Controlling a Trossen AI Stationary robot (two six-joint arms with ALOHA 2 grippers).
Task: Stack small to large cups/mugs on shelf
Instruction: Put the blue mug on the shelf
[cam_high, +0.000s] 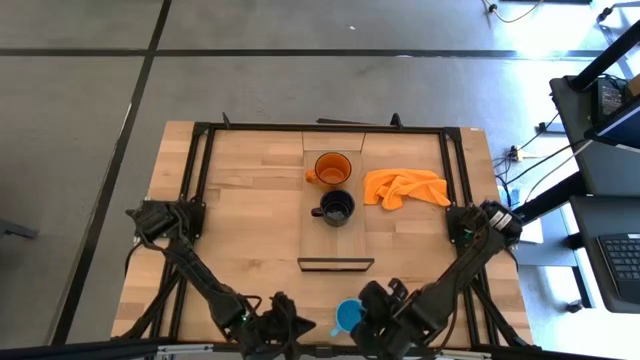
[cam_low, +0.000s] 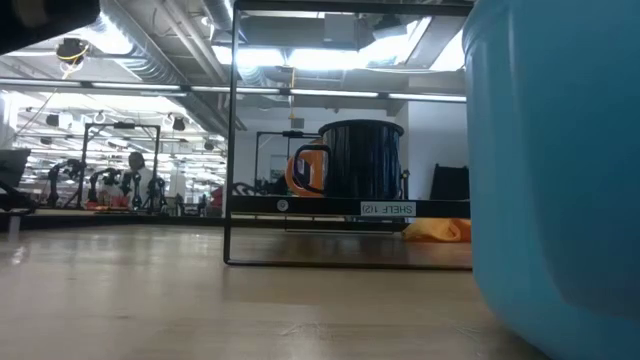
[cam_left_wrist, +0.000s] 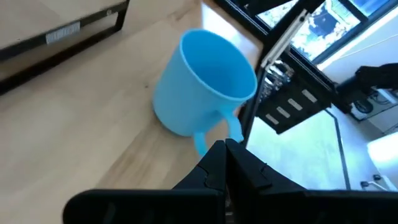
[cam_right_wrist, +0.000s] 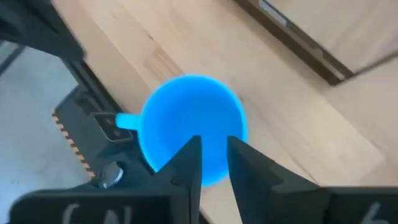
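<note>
The bright blue mug (cam_high: 348, 316) stands upright on its base on the tabletop near the front edge, and fills the right of the low view (cam_low: 555, 170). The orange mug (cam_high: 332, 168) and the black mug (cam_high: 337, 208) stand on the shelf plank (cam_high: 335, 245), orange farther back. My left gripper (cam_left_wrist: 225, 150) is shut, just left of the blue mug's handle (cam_left_wrist: 231, 127). My right gripper (cam_right_wrist: 214, 152) is slightly open above the mug's opening (cam_right_wrist: 193, 124), at its rim opposite the handle. My left gripper's shut fingertips (cam_left_wrist: 217, 155) stand a little left of the blue mug's handle (cam_left_wrist: 235, 132); they do not touch it. My right gripper points down over the mug's rim (cam_right_wrist: 214, 177), blue showing in the gap between the fingers; I cannot tell whether they touch it.
An orange cloth (cam_high: 405, 187) lies on the table right of the shelf. A dark metal frame (cam_high: 335, 264) stands at the shelf's near end, between the blue mug and the black mug. Black rails (cam_high: 200, 180) run along the table's sides.
</note>
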